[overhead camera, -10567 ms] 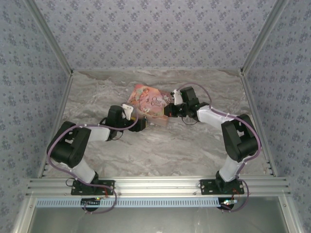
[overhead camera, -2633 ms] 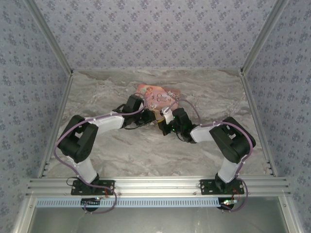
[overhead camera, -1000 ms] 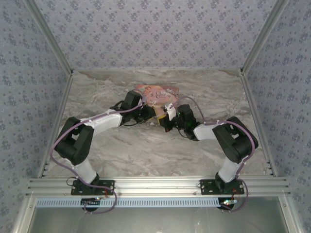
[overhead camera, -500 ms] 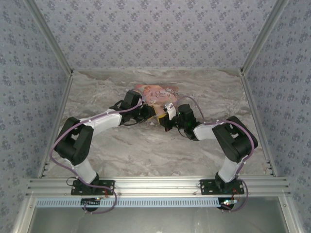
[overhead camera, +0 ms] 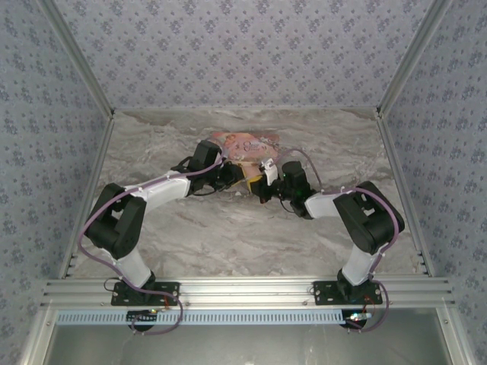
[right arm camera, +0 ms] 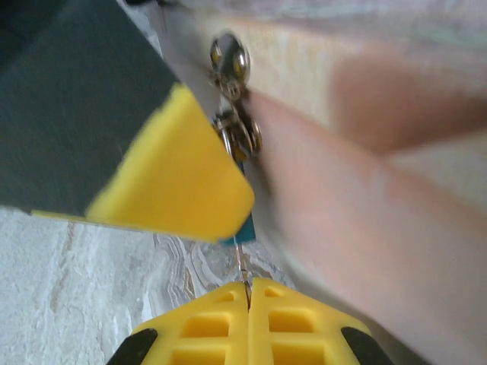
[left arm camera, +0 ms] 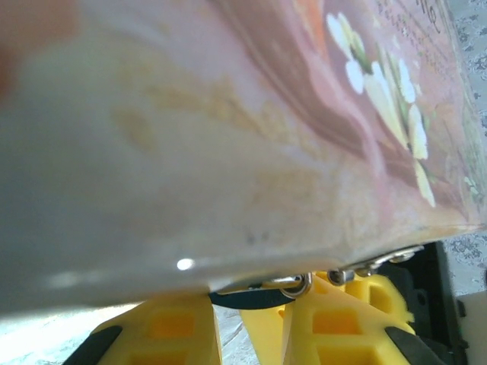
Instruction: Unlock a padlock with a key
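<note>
The small blue padlock (left arm camera: 255, 299) spans the gap between my left gripper's yellow fingers, just under the edge of the pink illustrated box (left arm camera: 228, 114). My left gripper (left arm camera: 251, 318) is shut on it, with a silvery ring (left arm camera: 297, 285) at its right finger. In the right wrist view the padlock (right arm camera: 245, 226) peeks out below the left gripper's yellow finger (right arm camera: 175, 179). A thin metal key (right arm camera: 243, 268) runs from it down into my right gripper (right arm camera: 248, 289), which is shut on the key. From above, the left gripper (overhead camera: 237, 177) and right gripper (overhead camera: 262, 190) meet tip to tip.
The pink box (overhead camera: 247, 143) lies on the marble table (overhead camera: 228, 243) just behind both grippers and looms close beside the right gripper. Silvery rings (right arm camera: 230, 59) hang near the box edge. Patterned walls (overhead camera: 68, 152) close in the table on three sides.
Over the last second the right wrist has shifted slightly toward the back while the left arm held still. Ten seconds ago the grippers stood apart; now they meet at the box's front edge.
</note>
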Tool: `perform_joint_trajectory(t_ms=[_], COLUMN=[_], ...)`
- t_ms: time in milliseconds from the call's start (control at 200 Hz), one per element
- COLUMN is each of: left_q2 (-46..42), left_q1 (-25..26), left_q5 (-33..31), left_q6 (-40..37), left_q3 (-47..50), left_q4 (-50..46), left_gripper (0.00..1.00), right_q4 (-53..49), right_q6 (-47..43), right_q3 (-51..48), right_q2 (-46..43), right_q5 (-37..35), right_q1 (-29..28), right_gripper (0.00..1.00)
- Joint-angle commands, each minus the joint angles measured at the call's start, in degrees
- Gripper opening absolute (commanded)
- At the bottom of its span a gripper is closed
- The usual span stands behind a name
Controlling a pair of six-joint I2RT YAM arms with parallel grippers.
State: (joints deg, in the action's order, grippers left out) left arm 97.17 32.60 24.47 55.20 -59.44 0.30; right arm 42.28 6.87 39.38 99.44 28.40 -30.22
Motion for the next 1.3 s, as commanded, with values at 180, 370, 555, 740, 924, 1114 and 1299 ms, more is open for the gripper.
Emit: perform_joint_trajectory(t_ms=[180, 370, 555, 740, 924, 1114, 1299], left_q2=[-1.4, -1.5, -1.5, -1.0, -0.2, -0.1, 0.9], left_q1=[0.7, 0.7, 0.7, 0.7, 1.1, 0.9, 0.8], left_q5=[4.9, 4.9, 4.9, 4.8, 4.9, 4.6, 4.2], left_q6=[1.2, 1.5, 1.8, 2.3, 2.8, 2.7, 2.6], left_q3=[0.2, 0.4, 0.6, 1.1, 1.4, 1.4, 1.2], left_q4=[0.4, 0.7, 1.2, 2.1, 3.3, 4.2, 5.1], left_gripper=[0.14, 0.14, 0.14, 0.14, 0.14, 0.14, 0.19], right_q4=[6.7, 6.6, 7.6, 9.6, 10.4, 10.0, 11.0], right_q6=[1.3, 1.6, 2.9, 5.1, 6.3, 6.8, 8.7], right_q3=[2.4, 2.8, 4.2, 5.5, 7.1, 4.9, 1.0], right_q2=[-0.2, 0.4, 0.6, 0.6, 0.5, 0.3, 1.4], right_q5=[2.5, 2.1, 1.9, 1.9, 1.3, -0.4, -2.0], right_q1=[0.3, 0.3, -0.4, -0.7, -1.0, -1.2, -1.3], right_gripper=[0.0, 0.0, 0.0, 0.0, 0.0, 0.0, 0.0])
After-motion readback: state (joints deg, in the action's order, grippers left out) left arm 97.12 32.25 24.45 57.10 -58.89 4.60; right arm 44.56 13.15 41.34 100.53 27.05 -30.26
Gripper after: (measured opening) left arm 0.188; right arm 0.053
